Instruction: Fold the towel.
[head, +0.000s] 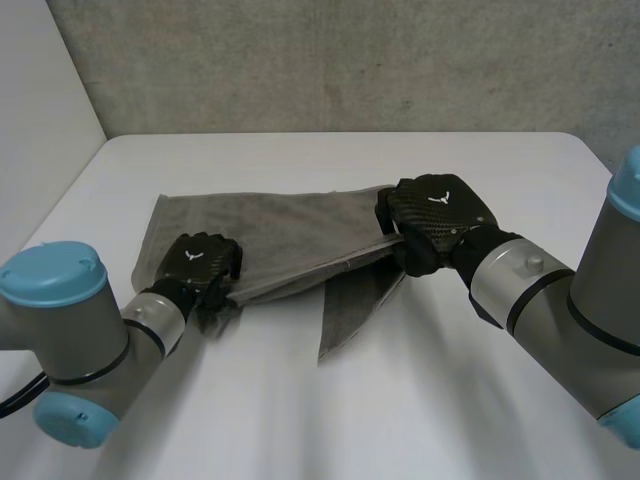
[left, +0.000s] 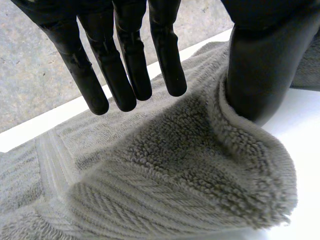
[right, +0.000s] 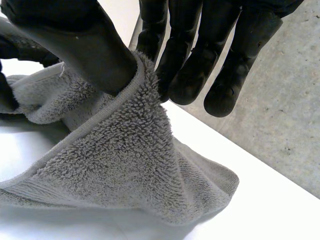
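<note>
On the white table (head: 300, 420), before a grey wall (head: 330, 60), a grey towel (head: 280, 225) is spread with its long axis running from the robot's left to its right. The far left corner lies flat. Part of the near long edge is lifted and drawn into a straight line between the two hands, and a loose corner flap below that line points toward the robot.

The near edge lies loose in the left hand toward the towel's left end and is gripped at its right end by the right hand (head: 440, 215).

The whole layout can be read in the head view, but the right hand's grip is hidden there under the back of the hand. In the left wrist view a fold of towel is seen lying loose between nearly straight fingers (left: 125, 75) and the thumb (left: 260, 65), and a flat woven band (left: 50, 160) is visible across the pile. In the right wrist view the hem is clamped between thumb (right: 95, 55) and curled fingers (right: 190, 75), with the cloth hanging down to the table.
</note>
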